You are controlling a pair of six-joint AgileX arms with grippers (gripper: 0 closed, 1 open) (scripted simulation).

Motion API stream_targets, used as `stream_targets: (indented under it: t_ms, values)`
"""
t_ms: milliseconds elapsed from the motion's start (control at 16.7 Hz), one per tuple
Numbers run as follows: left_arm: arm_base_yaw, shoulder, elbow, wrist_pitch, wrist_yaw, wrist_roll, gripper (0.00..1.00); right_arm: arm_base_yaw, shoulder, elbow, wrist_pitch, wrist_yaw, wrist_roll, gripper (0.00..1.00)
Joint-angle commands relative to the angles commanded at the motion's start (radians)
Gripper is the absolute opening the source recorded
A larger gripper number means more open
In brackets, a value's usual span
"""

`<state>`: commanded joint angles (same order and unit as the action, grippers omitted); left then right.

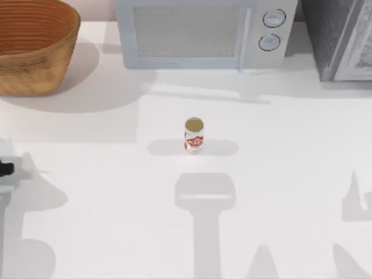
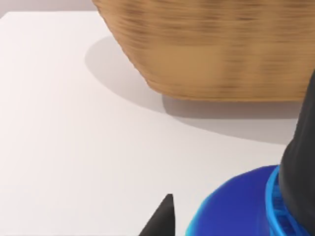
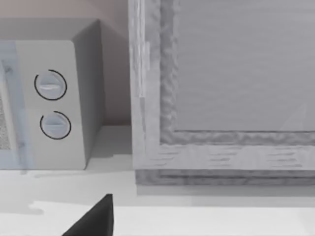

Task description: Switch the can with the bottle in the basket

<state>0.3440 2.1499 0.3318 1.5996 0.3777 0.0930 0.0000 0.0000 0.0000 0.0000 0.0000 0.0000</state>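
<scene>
Left gripper [image 1: 4, 168] sits at the top view's far left edge; you cannot tell whether it grips anything. Your large round orange-brown wicker basket [image 1: 32, 43] occupies the upper left corner. A glossy blue bottle [image 2: 236, 206] lies right against that gripper. Your small white, red-labelled can [image 1: 194, 135] stands upright at centre frame. Right gripper [image 3: 98, 219], state likewise untellable, faces the grey cabinet.

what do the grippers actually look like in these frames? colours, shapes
Little shows. Left gripper: black, blocky, at the top view's left edge. Its wrist view shows a pointed black fingertip, a dark finger and a glossy blue rounded body with a ribbed ring. Right wrist view: one black wedge-shaped fingertip. No cables or markings visible.
</scene>
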Motion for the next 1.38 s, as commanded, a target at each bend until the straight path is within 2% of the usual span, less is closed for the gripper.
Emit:
stream_targets:
  t_ms: [240, 540, 840, 1140, 1380]
  values:
    - [0.024, -0.025, 0.030, -0.030, 0.023, 0.020, 0.00, 0.000, 0.000, 0.000, 0.000, 0.000, 0.000, 1.00]
    - [0.144, -0.156, 0.268, -0.283, 0.182, 0.128, 0.00, 0.000, 0.000, 0.000, 0.000, 0.000, 0.000, 1.00]
    - [0.206, -0.234, 0.665, -0.755, 0.404, 0.256, 0.00, 0.000, 0.000, 0.000, 0.000, 0.000, 0.000, 1.00]
    - [0.172, -0.207, 1.069, -1.285, 0.594, 0.332, 0.00, 0.000, 0.000, 0.000, 0.000, 0.000, 0.000, 1.00]
    - [0.116, -0.140, 1.334, -1.616, 0.698, 0.345, 0.00, 0.000, 0.000, 0.000, 0.000, 0.000, 0.000, 1.00]
